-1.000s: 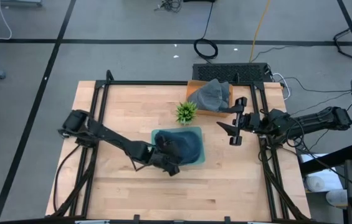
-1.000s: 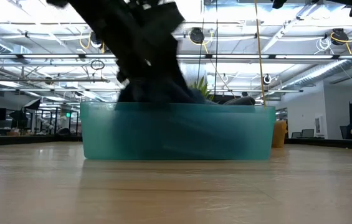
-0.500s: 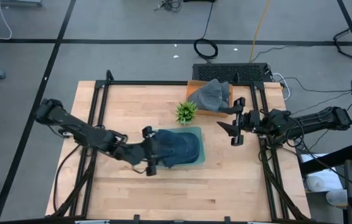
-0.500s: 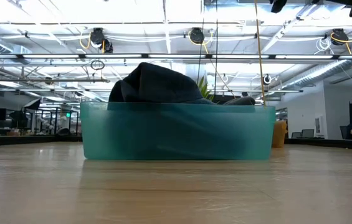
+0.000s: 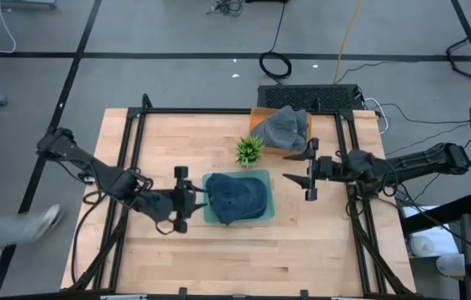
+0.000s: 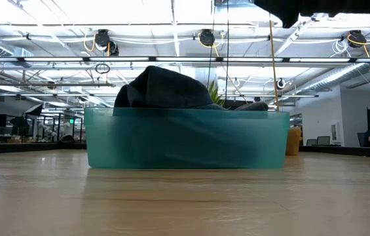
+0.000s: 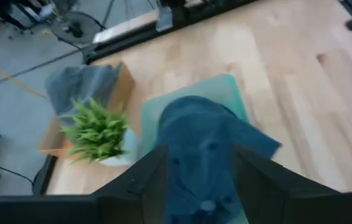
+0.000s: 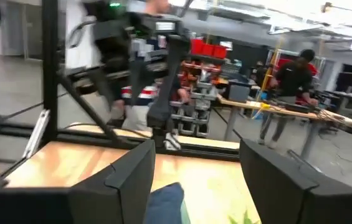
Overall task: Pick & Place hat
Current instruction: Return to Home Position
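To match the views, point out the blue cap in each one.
High: cap in the bin, table centre.
Low: cap heaped above the bin's rim.
Left wrist: cap in the bin, beside the plant.
Right wrist: a blue patch, probably it.
Shared landmark: the bin.

A robotics lab — exposed ceiling trusses [image 6: 185,60], workbenches [image 8: 253,104], taped concrete floor [image 5: 177,83].

- Two dark fingers [image 8: 123,180] stand wide apart.
- Between them show the pale wooden surface [image 8: 70,162] and a bit of blue cap [image 8: 166,200].
- Past the surface's far edge, a person [image 8: 293,84] in a dark top stands at a bench [image 8: 269,107].
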Action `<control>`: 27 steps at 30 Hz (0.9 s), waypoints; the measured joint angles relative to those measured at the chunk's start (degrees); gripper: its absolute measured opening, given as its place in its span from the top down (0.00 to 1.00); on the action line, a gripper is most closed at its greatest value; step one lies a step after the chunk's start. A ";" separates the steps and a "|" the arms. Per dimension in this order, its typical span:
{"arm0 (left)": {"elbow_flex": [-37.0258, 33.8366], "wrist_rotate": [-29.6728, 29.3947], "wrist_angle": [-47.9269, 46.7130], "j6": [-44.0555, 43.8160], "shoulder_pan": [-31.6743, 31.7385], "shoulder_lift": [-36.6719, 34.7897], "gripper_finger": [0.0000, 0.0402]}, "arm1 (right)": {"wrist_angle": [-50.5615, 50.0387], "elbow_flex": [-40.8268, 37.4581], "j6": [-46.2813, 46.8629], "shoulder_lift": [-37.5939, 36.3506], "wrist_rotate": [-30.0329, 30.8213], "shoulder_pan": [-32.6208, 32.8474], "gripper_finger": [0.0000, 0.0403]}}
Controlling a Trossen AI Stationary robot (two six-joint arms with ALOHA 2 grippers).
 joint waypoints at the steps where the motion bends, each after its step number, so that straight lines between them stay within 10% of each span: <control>1: -1.33 -0.21 1.37 0.64 0.47 -1.06 0.57 | -0.28 -0.24 -0.52 -0.02 -0.45 0.00 0.45; 10: -24.48 8.11 20.87 2.93 6.67 -19.88 0.59 | 22.30 -17.06 -1.27 -0.04 -2.83 -0.01 0.45; 27: -52.94 7.15 38.47 5.13 6.94 -48.11 0.50 | 30.14 -26.82 2.49 -0.13 -2.77 -0.10 0.45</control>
